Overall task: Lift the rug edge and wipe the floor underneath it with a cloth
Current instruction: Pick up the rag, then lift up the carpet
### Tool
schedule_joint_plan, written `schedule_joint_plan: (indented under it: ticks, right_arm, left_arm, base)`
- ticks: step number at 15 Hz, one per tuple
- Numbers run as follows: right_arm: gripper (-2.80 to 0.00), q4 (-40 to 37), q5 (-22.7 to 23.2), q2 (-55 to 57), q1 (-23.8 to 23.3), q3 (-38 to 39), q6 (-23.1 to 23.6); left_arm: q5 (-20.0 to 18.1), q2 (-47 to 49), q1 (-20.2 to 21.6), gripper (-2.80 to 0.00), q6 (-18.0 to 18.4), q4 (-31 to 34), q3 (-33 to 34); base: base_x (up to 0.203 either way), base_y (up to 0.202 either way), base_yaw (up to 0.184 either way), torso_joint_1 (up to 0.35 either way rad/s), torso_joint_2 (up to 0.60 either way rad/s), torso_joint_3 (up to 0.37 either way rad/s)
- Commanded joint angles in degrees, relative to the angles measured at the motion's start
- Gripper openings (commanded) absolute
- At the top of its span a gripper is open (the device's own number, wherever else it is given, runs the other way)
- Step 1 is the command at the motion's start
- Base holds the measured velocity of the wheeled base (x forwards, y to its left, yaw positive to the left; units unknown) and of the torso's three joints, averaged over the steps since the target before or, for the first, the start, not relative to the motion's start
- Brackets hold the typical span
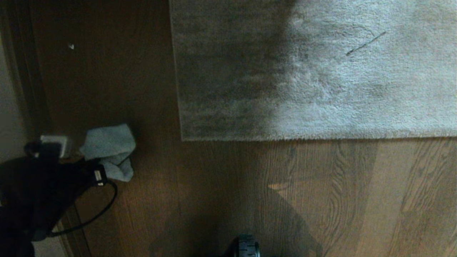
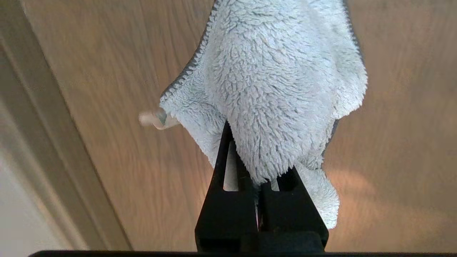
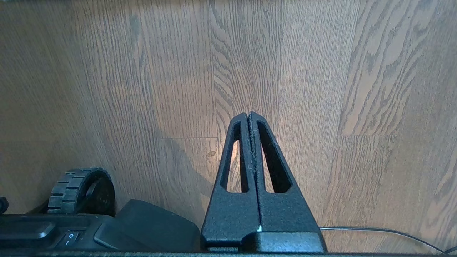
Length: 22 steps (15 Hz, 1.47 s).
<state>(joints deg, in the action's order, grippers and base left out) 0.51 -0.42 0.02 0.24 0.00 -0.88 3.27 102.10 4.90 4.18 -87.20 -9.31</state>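
Observation:
The pale grey-blue cloth [image 1: 109, 148] hangs bunched from my left gripper [image 2: 257, 184] above the brown wood floor [image 1: 221, 192], left of the rug. In the left wrist view the cloth [image 2: 278, 82] drapes over both fingers, whose jaws are shut on a fold of it. The rug edge [image 1: 314, 137] runs straight across the middle of the head view to a square corner [image 1: 183, 138] and lies flat. My right gripper [image 3: 249, 117] is shut and empty, parked high over the floor [image 3: 321, 89] beside the base.
A dark door frame and pale wall [image 1: 18, 82] border the floor on the left. A small white scrap [image 1: 71, 46] lies on the floor at the far left. The base's wheel [image 3: 80, 189] and a thin cable [image 3: 375, 231] lie near the right gripper.

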Motion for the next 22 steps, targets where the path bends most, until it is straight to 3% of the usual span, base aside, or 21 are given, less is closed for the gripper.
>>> schedule_joint_plan:
  ticks: [1,7,12,22]
  right_arm:
    - [-2.8,0.02,-0.02,-0.02,0.02,0.0,0.0]
    - [-2.8,0.02,-0.02,-0.02,0.02,0.0,0.0]
    - [-2.8,0.02,-0.02,-0.02,0.02,0.0,0.0]
    - [-2.8,0.02,-0.02,-0.02,0.02,0.0,0.0]
  left_arm:
    - [0.03,-4.95,-0.15,-2.8,0.09,-2.75,3.66]
    - [0.54,-14.21,0.05,-2.8,0.08,-2.75,9.02]
    - [0.34,-21.05,0.02,-2.8,-0.03,-1.99,9.25]
    - [0.22,-53.2,0.03,-2.8,-1.21,29.84,9.23]
  base:
    - [0.0,0.0,0.0,0.0,0.0,0.0]
    - [0.0,0.0,0.0,0.0,0.0,0.0]
    - [0.0,0.0,0.0,0.0,0.0,0.0]
    - [0.0,0.0,0.0,0.0,0.0,0.0]
